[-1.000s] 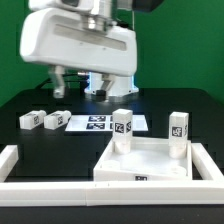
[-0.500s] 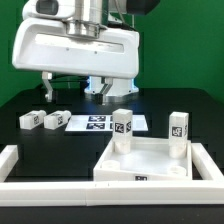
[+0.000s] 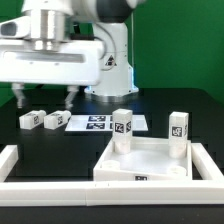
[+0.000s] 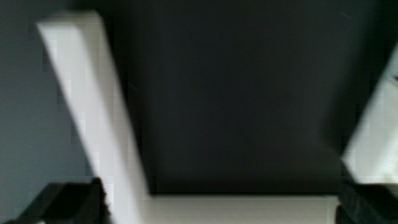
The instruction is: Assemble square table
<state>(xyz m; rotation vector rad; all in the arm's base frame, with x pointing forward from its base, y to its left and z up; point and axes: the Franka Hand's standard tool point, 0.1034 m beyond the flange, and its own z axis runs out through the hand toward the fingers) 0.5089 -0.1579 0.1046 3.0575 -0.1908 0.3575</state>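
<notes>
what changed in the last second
The gripper swung toward the exterior view's left, now open above the white frame's front left part, holding nothing. The square slab, its two standing legs and the marker board stayed put.

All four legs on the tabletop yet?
No: only two upright legs stand at the slab's far corners, while two loose legs lie on the black table beside the marker board.
</notes>
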